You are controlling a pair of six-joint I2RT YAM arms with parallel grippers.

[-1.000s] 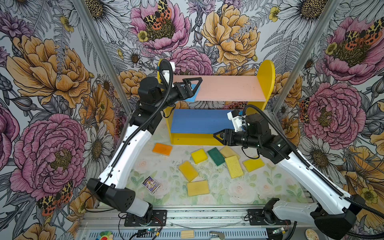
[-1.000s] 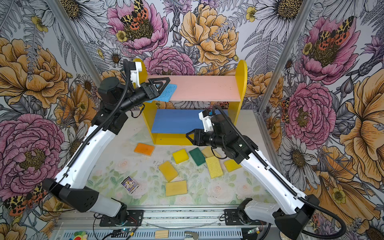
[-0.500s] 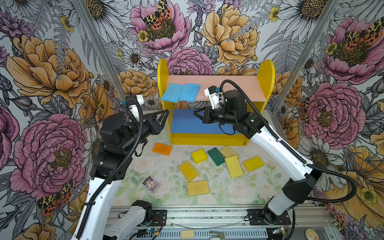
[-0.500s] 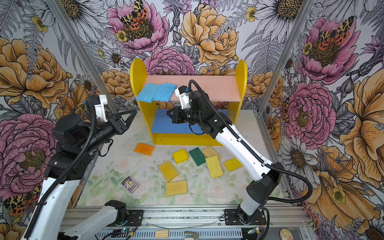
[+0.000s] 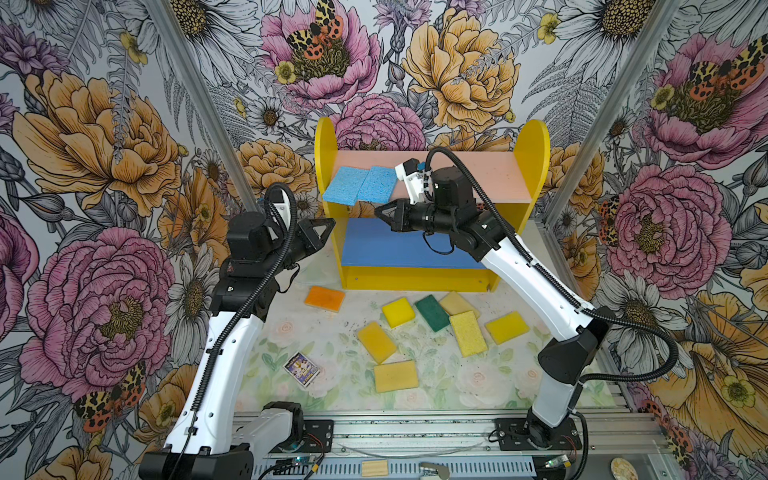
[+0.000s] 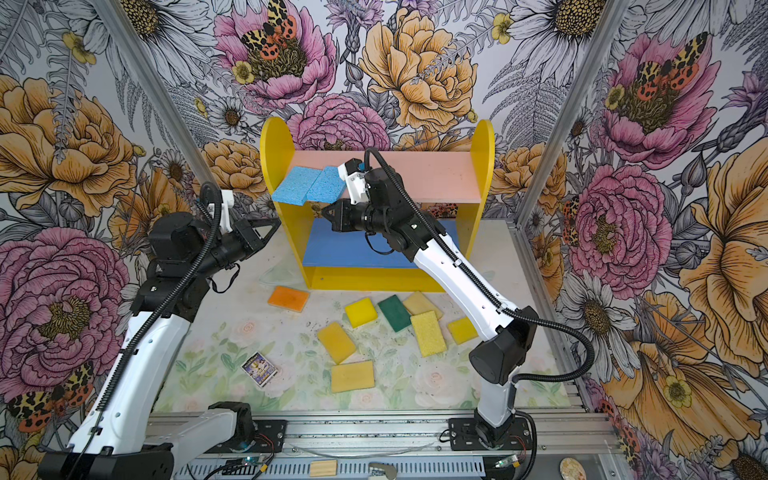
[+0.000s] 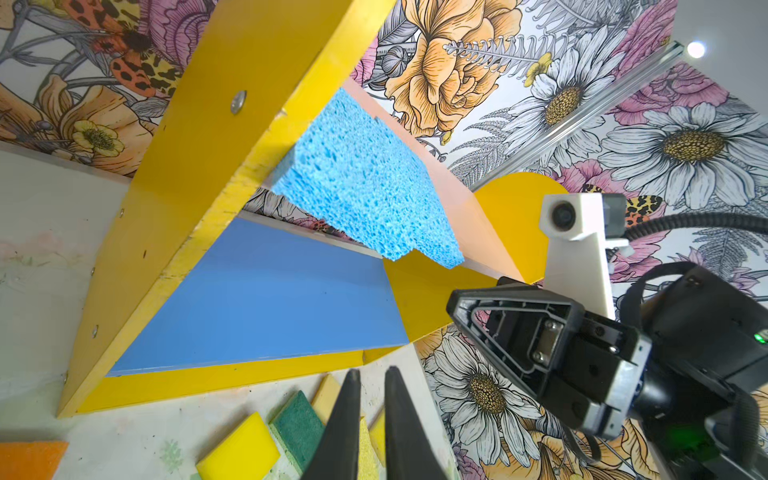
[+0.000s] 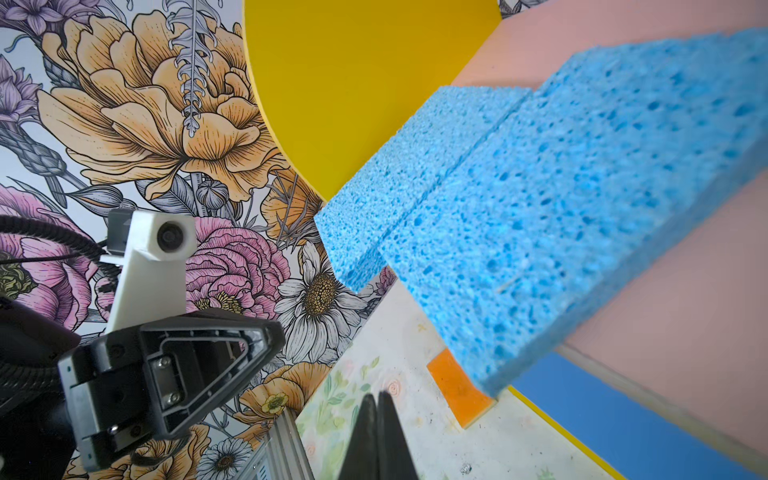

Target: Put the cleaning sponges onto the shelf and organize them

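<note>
Right gripper (image 5: 378, 210) is pinched fully closed and empty, nose pointing to 9 o'clock in front of the small two-tier wooden shelf with yellow round-topped sides (image 5: 534, 166). At its 11 o'clock, just beside it — two light blue porous foam sponges (image 5: 345, 190), touching side by side on the pink upper board (image 5: 478, 176), front edges overhanging. At 9 o'clock the left gripper (image 5: 329, 223) has its fingers a narrow slit apart, with nothing between. Down at 6 o'clock — eight loose foam sponges (image 5: 468, 333) on the floral mat (image 5: 449, 386): one orange, one dark green, the rest yellow.
</note>
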